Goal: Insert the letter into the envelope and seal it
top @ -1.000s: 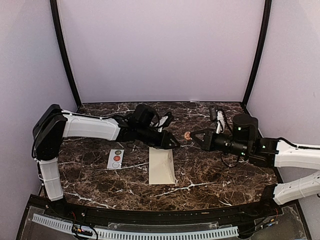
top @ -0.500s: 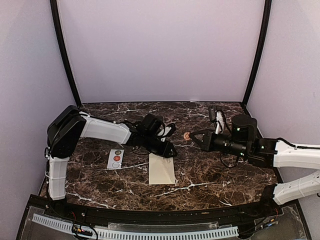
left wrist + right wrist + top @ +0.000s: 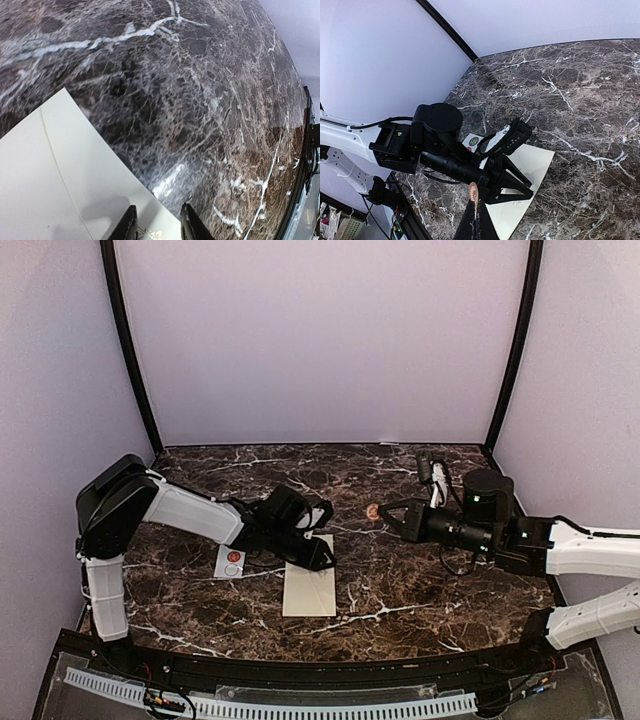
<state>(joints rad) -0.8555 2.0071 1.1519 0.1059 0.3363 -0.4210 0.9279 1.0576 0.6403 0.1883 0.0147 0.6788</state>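
Note:
The cream envelope (image 3: pixel 310 587) lies flat on the marble table, flap side up. My left gripper (image 3: pixel 322 557) is open, its fingertips spread and resting on the envelope's far end; in the left wrist view the envelope (image 3: pixel 60 175) fills the lower left under that gripper (image 3: pixel 157 227). A small ornate print (image 3: pixel 150 234) shows on the paper between the fingers. My right gripper (image 3: pixel 380 511) hovers right of the envelope, shut on a round brown sticker (image 3: pixel 473 191). The right wrist view shows the envelope (image 3: pixel 532 162) below the left gripper (image 3: pixel 515 192). No separate letter shows.
A white sticker strip (image 3: pixel 232 560) with round stickers lies left of the envelope, also seen in the right wrist view (image 3: pixel 474 141). The table's black front rail (image 3: pixel 300 665) runs along the near edge. Purple walls enclose the back and sides.
My left gripper has moved toward the front left, and the envelope has slid that way with it. The right arm has stayed still with the sticker.

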